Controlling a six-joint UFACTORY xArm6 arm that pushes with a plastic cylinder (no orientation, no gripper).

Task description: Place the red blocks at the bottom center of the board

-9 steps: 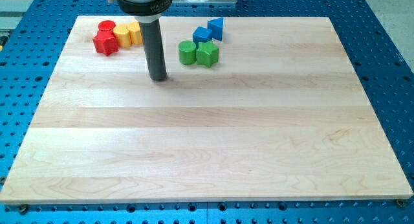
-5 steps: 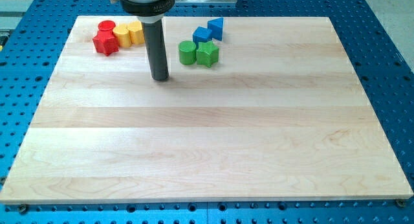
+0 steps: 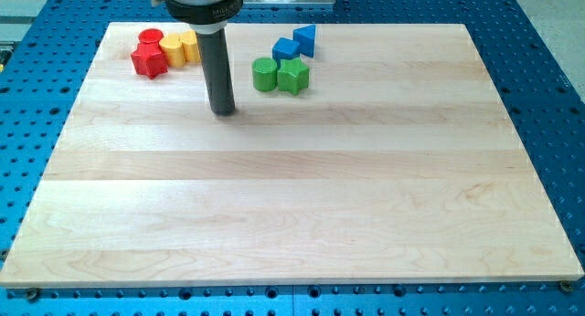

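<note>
My tip (image 3: 222, 110) is resting on bare wood between the two clusters near the view's top, below and to the right of the red and yellow group and to the left of the green pair; there is no pincer on this rig at all, only the straight rod, so nothing is being gripped and the blocks can only be shoved. The red star-shaped block (image 3: 149, 61) and the red cylinder (image 3: 151, 37) are sitting in the view's top left corner of the board (image 3: 292, 215), the cylinder just above the star, with the yellow hexagonal block (image 3: 171, 49) and the yellow heart-shaped block pressed in on their right. That crowding is looking like the main hazard: a push coming in from the view's top could be carrying a yellow block along with the reds, or splitting the two reds so one is sliding off sideways. The reds are also lying near the top and left edges (little room for getting behind them), so a careless approach could be nudging one off the board. Below them, the whole middle and bottom of the board is lying open, giving a long free path to the bottom center, and the green blocks (image 3: 280, 75) and blue blocks (image 3: 295, 44) are standing well apart from that route.
</note>
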